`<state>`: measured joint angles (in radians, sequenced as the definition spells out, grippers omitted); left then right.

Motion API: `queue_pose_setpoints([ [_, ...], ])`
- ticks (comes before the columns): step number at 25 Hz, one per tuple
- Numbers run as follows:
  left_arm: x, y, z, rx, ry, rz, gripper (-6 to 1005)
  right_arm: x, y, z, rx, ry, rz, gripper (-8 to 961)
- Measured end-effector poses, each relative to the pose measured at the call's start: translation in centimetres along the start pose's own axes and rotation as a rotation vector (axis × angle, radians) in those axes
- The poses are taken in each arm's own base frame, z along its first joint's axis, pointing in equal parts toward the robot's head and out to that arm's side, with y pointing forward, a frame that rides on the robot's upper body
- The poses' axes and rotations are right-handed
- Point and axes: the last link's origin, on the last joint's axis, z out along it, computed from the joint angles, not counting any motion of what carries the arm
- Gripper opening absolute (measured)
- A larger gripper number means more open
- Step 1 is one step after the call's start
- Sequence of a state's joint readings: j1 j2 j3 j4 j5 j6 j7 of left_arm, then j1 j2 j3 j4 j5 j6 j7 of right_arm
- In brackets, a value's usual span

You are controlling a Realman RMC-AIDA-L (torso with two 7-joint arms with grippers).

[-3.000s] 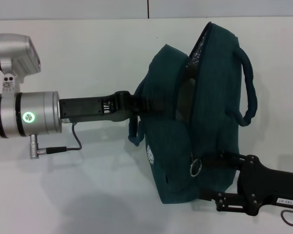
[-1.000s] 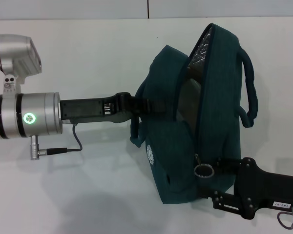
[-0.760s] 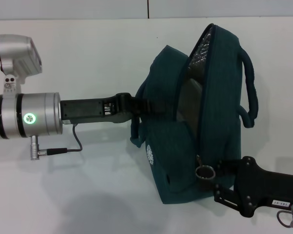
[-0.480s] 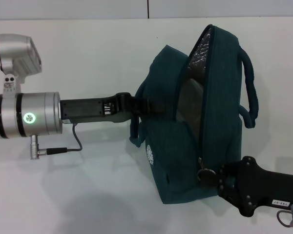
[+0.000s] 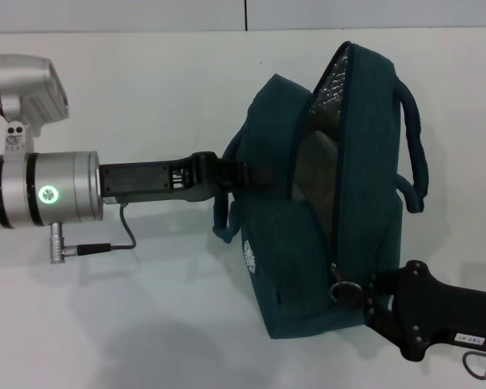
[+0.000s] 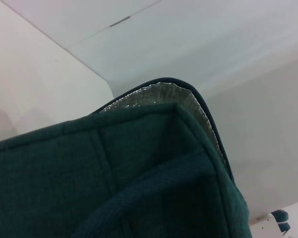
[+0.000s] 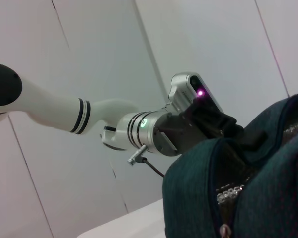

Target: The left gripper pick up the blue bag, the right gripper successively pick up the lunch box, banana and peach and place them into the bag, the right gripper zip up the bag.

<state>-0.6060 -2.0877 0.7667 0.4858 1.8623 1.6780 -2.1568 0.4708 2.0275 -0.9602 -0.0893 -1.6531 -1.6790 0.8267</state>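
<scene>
The blue bag (image 5: pixel 287 235) stands upright on the white table with its mouth partly open and the silver foil lining (image 5: pixel 330 77) showing. My left gripper (image 5: pixel 241 175) is shut on the bag's left loop handle. At the bag's near end my right gripper (image 5: pixel 358 293) is shut on the zip pull (image 5: pixel 343 290). A pale flat surface (image 5: pixel 314 174) shows inside the opening; I cannot tell what it is. The lunch box, banana and peach are hidden. Teal fabric (image 6: pixel 114 183) fills the left wrist view. The right wrist view shows the bag (image 7: pixel 248 198) and zip teeth (image 7: pixel 228 194).
The white table (image 5: pixel 146 97) spreads around the bag, with a wall seam behind it. My silver left arm (image 5: pixel 49 194) with its green light reaches in from the left, a cable (image 5: pixel 117 239) hanging under it. The bag's right handle (image 5: pixel 417 146) sticks out.
My right gripper has closed on the zip pull at the bag's near end, and the ring now shows edge-on. The left arm and handle have stayed put.
</scene>
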Motion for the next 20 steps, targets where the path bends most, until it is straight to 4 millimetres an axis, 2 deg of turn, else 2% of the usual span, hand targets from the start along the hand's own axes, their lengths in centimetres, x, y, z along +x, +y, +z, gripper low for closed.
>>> queue_pose_setpoints([
  [10, 0.2, 0.1, 0.0, -0.008, 0.017, 0.008, 115, -0.7, 0.7, -2.1, 0.023, -0.080, -0.026, 17],
  [20, 0.1, 0.0, 0.0, -0.005, 0.017, 0.047, 123, -1.9, 0.7, -1.9, 0.028, -0.170, -0.048, 22],
])
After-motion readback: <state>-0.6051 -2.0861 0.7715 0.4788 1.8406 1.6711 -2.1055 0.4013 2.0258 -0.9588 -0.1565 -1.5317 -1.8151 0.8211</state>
